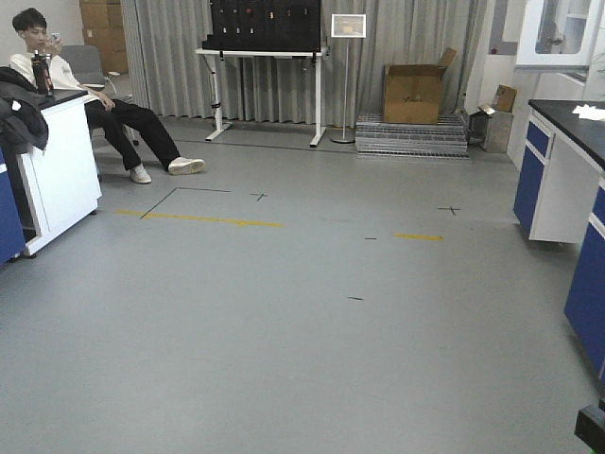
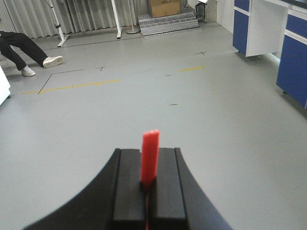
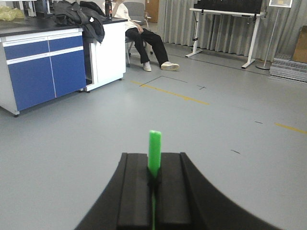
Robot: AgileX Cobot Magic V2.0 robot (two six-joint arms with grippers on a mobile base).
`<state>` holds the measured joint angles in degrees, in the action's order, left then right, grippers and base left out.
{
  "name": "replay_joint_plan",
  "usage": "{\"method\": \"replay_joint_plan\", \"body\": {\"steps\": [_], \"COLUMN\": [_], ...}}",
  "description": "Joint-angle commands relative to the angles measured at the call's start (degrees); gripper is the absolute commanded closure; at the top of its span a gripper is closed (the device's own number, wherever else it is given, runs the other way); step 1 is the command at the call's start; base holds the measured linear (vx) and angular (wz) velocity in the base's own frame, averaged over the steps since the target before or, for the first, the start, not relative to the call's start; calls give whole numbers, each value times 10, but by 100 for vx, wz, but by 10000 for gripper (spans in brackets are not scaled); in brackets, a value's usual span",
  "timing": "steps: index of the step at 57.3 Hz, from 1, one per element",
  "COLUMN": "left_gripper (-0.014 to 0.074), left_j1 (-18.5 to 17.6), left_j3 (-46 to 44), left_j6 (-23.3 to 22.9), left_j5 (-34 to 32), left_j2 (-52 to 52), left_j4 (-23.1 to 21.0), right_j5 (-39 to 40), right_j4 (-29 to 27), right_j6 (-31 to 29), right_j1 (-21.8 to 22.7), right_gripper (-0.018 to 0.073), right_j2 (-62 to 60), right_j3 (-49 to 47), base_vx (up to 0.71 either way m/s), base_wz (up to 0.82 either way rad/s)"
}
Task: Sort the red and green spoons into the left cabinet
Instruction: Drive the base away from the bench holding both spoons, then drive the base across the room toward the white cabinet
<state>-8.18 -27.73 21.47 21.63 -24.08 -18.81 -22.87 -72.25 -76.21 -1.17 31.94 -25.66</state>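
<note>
Left gripper [image 2: 149, 179] is clamped tight on the slim bright red plastic spoon [image 2: 150, 158], one end standing out past the pads. Right gripper [image 3: 153, 182] holds the slim bright green plastic spoon [image 3: 154, 151] likewise. The left cabinet is in view, beside the open floor. Hold both grips firm while you turn to face it. Contents of the open brown cardboard box [image 1: 413, 95] are hidden
</note>
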Motion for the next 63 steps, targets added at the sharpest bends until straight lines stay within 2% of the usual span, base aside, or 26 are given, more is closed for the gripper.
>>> {"method": "replay_joint_plan", "body": {"steps": [1, 63], "left_gripper": [597, 597], "left_j1": [-3, -3], "left_j3": [-15, -15], "left_j6": [-4, -4], "left_j5": [-42, -40], "left_j2": [-3, -3], "left_j4": [-9, -9], "right_j5": [11, 11], "right_j4": [-20, -20], "right_j6": [0, 0], "right_j1": [1, 1], "right_gripper": [563, 563], "right_j2": [-1, -1], "right_j3": [-16, -16], "base_vx": [44, 52], "base_wz": [7, -2]}}
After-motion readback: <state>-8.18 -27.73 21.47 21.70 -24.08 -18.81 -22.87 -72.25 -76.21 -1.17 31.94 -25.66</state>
